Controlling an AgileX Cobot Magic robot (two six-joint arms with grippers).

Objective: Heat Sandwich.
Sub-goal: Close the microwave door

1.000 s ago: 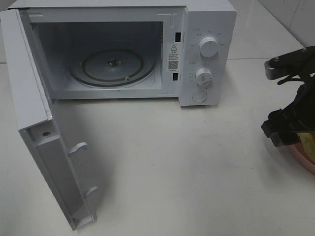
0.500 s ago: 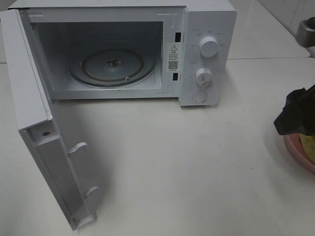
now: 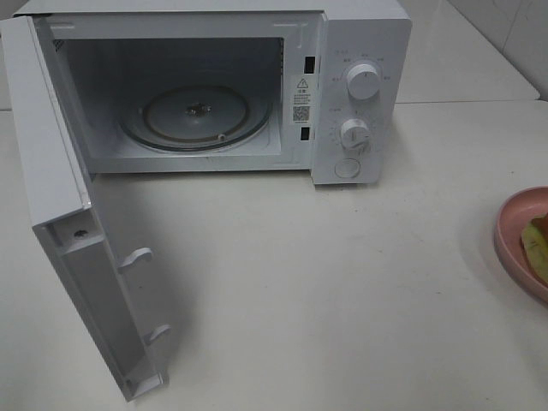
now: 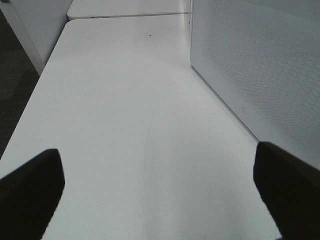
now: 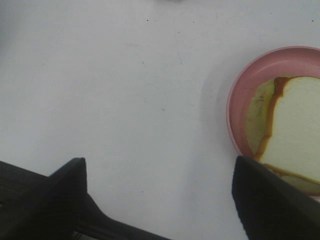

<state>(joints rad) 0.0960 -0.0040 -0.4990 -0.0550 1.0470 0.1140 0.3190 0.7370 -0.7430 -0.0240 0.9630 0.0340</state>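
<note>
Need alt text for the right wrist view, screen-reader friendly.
Seen from above, a sandwich of white bread with a brown crust lies on a round pink plate at the frame's edge, partly cut off. The rest is bare white table. The right gripper is open and holds nothing, its two dark fingertips in the foreground.

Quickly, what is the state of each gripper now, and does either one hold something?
Left gripper: open, holding nothing.
Right gripper: open, holding nothing; the sandwich lies on the pink plate.
</note>
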